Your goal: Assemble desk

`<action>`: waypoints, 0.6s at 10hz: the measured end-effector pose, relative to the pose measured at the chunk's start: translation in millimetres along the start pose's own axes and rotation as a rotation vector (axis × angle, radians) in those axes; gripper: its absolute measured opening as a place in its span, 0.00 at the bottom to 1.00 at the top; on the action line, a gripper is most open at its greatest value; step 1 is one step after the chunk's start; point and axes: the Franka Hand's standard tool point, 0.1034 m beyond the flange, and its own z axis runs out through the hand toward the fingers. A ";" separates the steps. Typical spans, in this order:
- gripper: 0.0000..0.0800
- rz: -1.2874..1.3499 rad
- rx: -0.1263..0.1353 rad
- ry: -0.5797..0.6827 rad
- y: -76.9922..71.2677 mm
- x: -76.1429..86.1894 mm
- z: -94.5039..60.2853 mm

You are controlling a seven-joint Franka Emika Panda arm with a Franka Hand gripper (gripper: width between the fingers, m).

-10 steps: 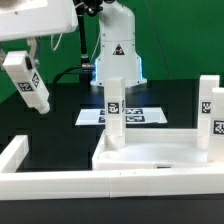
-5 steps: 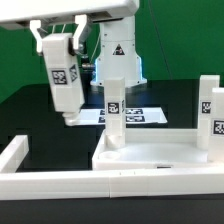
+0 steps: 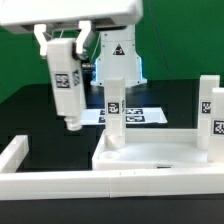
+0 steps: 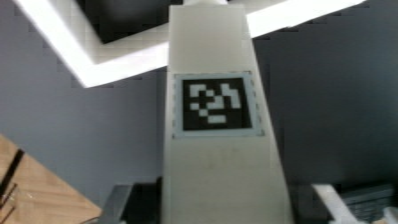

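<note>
Item: desk, part-built, on a black table. Tabletop panel: white, rimmed, lying flat toward the exterior view's right, pushed up against the low white border wall, presumably so the wall braces it while legs are fitted. Fitted legs: one upright at the panel's far corner nearer the exterior view's left, tag facing the camera; a second upright at the far corner toward the exterior view's right. Loose leg: held upright in the air by the gripper, well clear of the table and to the exterior view's left of the panel; the jaws are clenched on its upper end, which leaves the lower end free to enter a corner hole. The wrist view shows this leg running straight out from the camera, tag square-on; a corner of the border wall shows beyond it. Marker board: flat on the table behind the panel. Status, as judged: two legs seated, a third in transit, not yet over a hole.
</note>
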 end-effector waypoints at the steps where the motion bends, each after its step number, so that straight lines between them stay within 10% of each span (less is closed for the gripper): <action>1: 0.36 -0.011 -0.009 0.000 -1.8 -4.4 7.6; 6: 0.36 -0.027 -0.025 -0.030 -2.4 -20.0 25.3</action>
